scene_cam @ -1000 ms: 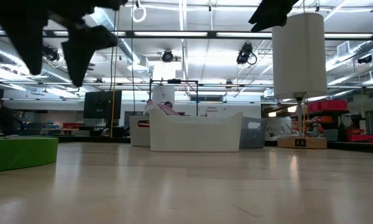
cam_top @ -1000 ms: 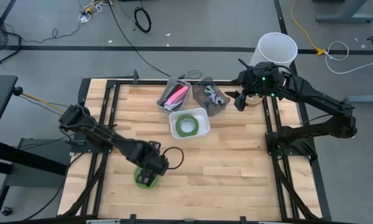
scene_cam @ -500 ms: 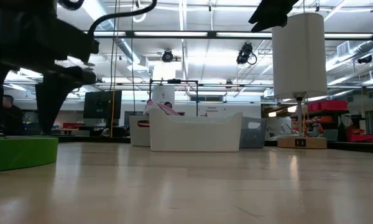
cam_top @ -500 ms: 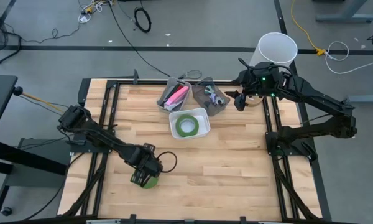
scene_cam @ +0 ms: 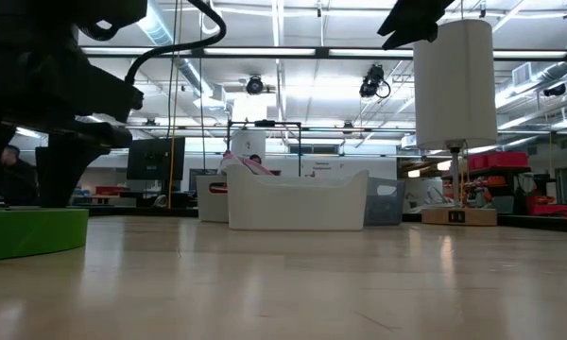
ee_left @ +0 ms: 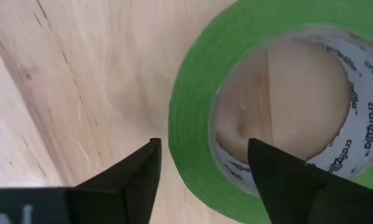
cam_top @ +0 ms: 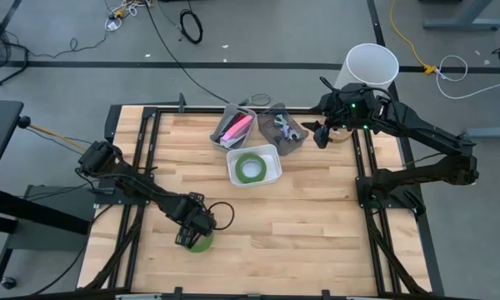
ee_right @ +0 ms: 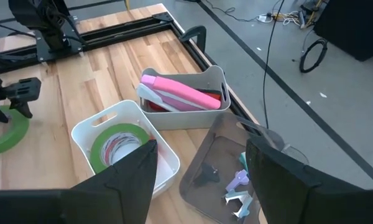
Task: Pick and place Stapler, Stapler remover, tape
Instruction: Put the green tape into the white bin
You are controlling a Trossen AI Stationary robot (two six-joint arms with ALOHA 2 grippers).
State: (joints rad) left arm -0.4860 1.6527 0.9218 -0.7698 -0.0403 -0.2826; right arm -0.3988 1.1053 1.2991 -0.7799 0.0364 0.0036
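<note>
One flat green ring of tape [cam_top: 199, 242] lies on the wooden table [cam_top: 317, 225] at about seven o'clock, well apart from the white plastic bin [cam_top: 267, 177] near the centre, which already holds a green roll [cam_top: 251, 167]. The left gripper [ee_left: 202, 165] is directly over this loose roll, fingers spread: in the left wrist view one finger [ee_left: 127, 177] stands outside the ring's wall and the other [ee_left: 286, 174] inside its open core, so the wall sits between them and has not been pinched. The ring has no long axis; the grasp turns only on straddling that wall. The right gripper [cam_top: 321, 133] waits far off at two o'clock, unclenched and empty, so the left arm is much the nearer.
</note>
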